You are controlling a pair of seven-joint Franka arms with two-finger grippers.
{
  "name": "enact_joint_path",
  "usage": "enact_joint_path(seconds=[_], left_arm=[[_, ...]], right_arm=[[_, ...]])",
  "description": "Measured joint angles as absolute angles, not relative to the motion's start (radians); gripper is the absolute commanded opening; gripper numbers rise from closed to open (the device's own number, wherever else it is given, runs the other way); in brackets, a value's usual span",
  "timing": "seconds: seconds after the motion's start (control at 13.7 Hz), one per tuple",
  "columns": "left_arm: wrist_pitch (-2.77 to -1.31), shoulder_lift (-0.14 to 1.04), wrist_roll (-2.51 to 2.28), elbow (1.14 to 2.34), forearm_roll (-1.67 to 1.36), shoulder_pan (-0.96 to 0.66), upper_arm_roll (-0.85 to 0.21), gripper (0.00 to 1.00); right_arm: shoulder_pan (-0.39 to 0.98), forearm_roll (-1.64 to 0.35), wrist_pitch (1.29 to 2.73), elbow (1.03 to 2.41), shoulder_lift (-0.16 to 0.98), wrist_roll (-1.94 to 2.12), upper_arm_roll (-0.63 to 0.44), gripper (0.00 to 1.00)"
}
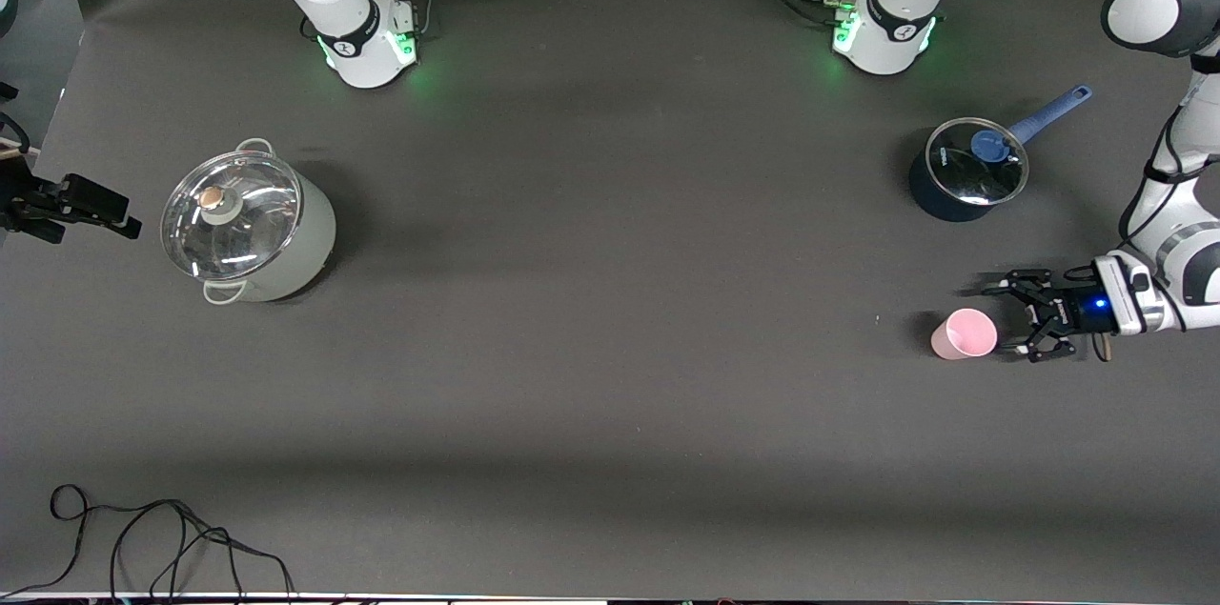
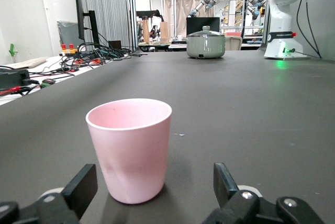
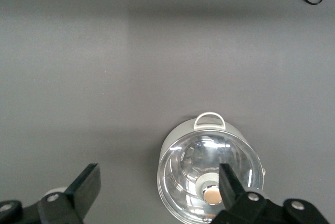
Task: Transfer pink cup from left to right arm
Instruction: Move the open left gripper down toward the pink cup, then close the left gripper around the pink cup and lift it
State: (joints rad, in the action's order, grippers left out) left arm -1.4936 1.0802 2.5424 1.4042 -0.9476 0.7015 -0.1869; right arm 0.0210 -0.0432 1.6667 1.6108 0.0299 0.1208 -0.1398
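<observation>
The pink cup stands upright on the dark table near the left arm's end. My left gripper is low over the table right beside the cup, open and empty. In the left wrist view the cup stands just ahead of the open fingers, closer to one finger than to the other, and nothing touches it. My right gripper shows in the front view and the right wrist view. It is open and empty, high above the table, looking down on the pale pot.
A pale pot with a glass lid stands toward the right arm's end. A dark blue saucepan with a lid stands farther from the front camera than the cup. A black cable lies near the front edge. My right gripper juts in at the table's side.
</observation>
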Motion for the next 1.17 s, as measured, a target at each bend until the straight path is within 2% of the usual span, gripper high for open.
enact_joint_path(seconds=[0.66,0.8,0.95,1.02,1.17], left_arm=[[-1.565,1.101,2.551,1.403,-1.041,0.618,-0.209,0.97],[-1.580,1.101,2.556,1.403,-1.042,0.612,-0.209,0.84],[-1.583,1.102,2.571,1.403,-1.042,0.599,-0.209,0.58],[-1.583,1.102,2.581,1.403,-1.042,0.591,-0.209,0.40],[-1.583,1.102,2.647,1.403,-1.045,0.575,-0.212,0.26]], right_arm=[[0.021,-0.043,1.667,1.611,0.031,0.121,-0.140,1.00],[0.021,-0.043,1.667,1.611,0.031,0.121,-0.141,1.00],[0.021,-0.043,1.667,1.611,0.031,0.121,-0.141,1.00],[0.021,-0.043,1.667,1.611,0.031,0.121,-0.142,1.00],[0.021,-0.043,1.667,1.607,0.031,0.121,-0.142,1.00]])
